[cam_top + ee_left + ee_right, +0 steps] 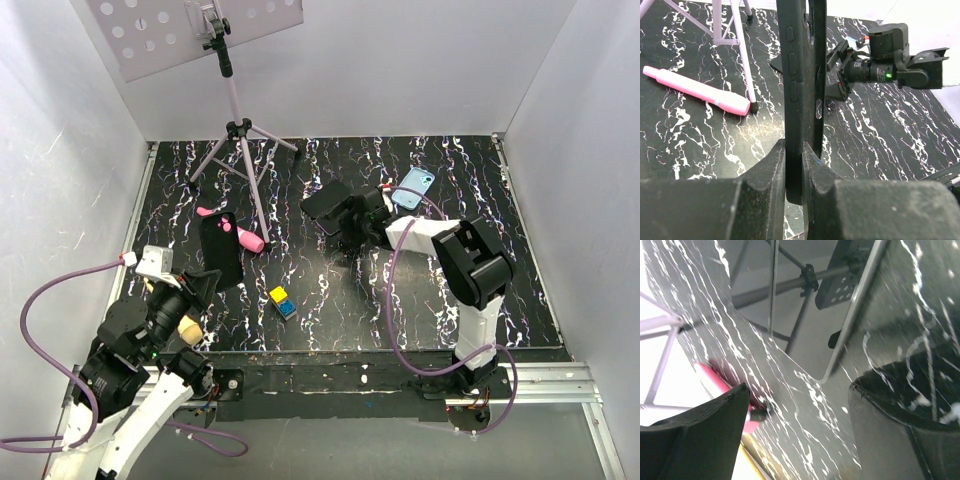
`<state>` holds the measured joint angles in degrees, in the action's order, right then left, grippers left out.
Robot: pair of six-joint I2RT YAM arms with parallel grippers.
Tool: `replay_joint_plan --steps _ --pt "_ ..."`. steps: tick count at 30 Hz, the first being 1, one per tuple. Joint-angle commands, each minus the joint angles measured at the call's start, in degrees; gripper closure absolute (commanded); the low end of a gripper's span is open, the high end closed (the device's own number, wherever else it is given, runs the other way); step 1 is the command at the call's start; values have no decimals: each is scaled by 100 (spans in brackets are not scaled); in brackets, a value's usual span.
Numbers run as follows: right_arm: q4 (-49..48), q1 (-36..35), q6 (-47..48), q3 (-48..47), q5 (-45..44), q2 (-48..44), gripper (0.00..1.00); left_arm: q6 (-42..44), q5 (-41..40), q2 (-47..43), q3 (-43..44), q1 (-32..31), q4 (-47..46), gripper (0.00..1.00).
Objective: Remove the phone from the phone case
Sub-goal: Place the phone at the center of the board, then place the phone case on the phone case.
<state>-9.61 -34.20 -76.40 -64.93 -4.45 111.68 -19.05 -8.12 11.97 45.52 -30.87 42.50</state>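
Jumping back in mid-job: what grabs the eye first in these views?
The left gripper, at the left of the table, has its jaws shut on a black phone-shaped slab with side buttons. Mid-table, the right gripper has its jaws open either side of a black phone whose glossy screen mirrors the tripod. A light blue phone case lies flat just right of it.

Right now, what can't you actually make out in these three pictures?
1. Dark slab clamped in the left end effector: the left wrist view shows only its edge and the top view is too small, so whether it is phone, case or both is unclear.
2. Glossy screen at the open right end effector: the right wrist view is blurred reflections, edges cut off.
3. Light blue case: top view only, too small to tell whether anything sits inside.
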Motion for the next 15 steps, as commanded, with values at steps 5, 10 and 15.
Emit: replay_joint_plan --steps 5,10,15 --pt "240 9 1072 1139 962 -1103 13 42 -128 192 36 -15 4 100" --pt "1273 44 2864 649 1954 -1114 15 24 -190 227 19 -15 4 100" --pt "1671 45 3788 744 2554 -1481 22 24 -85 411 -16 -15 -22 100"
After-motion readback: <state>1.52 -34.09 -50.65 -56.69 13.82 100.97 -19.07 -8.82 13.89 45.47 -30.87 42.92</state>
